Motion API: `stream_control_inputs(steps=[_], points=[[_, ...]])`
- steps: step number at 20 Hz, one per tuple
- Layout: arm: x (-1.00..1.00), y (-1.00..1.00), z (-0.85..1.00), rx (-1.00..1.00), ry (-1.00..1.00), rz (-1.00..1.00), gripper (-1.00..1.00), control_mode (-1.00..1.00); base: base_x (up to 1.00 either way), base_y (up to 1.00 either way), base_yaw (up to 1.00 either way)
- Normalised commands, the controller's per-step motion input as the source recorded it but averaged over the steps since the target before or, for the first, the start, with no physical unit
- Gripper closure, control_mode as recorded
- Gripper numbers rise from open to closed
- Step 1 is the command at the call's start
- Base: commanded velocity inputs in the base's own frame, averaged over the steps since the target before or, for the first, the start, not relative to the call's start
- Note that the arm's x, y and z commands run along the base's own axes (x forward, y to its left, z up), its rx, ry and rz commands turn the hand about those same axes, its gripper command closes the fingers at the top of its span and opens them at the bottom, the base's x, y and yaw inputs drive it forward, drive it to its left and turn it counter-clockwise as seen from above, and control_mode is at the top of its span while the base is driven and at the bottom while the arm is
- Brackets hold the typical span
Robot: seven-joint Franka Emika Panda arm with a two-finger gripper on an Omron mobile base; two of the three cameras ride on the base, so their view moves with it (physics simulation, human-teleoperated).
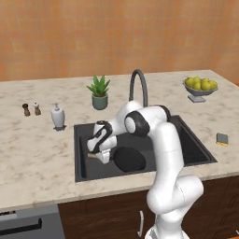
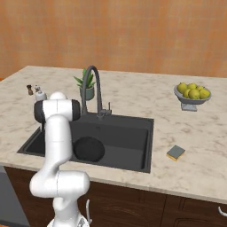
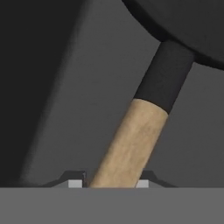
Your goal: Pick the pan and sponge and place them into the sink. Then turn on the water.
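The black pan (image 1: 130,158) lies flat on the floor of the dark sink (image 1: 186,140), also seen from the other side as pan (image 2: 88,148) in sink (image 2: 128,137). My gripper (image 1: 95,156) reaches down into the basin's left half, at the end of the pan's wooden handle (image 3: 131,140). In the hand view the handle runs up between my gripper (image 3: 108,183) tips, which sit close on either side; contact is unclear. The yellow sponge (image 1: 222,139) (image 2: 176,153) rests on the counter right of the sink. The water is out of view.
The arched faucet (image 1: 138,84) stands behind the basin, with a potted plant (image 1: 99,91) to its left. A soap dispenser (image 1: 58,116) and two shakers (image 1: 31,109) stand on the left counter. A bowl of lemons (image 1: 200,86) is at the back right.
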Motion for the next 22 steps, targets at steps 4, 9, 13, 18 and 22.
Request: stream_control_inputs(steps=[4, 9, 13, 18, 22], points=[[0.03, -0.04, -0.15, 0.00, 0.00, 0.00, -1.00, -1.00, 0.00, 0.00, 0.00], [-0.05, 0.00, 0.08, 0.00, -0.05, 0.00, -1.00, -1.00, 0.00, 0.00, 0.00], [-0.03, -0.22, 0.62, 0.00, -0.08, 0.05, -1.00, -1.00, 0.00, 0.00, 0.00], [-0.73, -0.63, 0.77, 0.00, -0.11, 0.13, -1.00, -1.00, 0.00, 0.00, 0.00], [-0.81, -0.80, 0.70, -0.01, -0.08, 0.19, -1.00, -1.00, 0.00, 0.00, 0.00]])
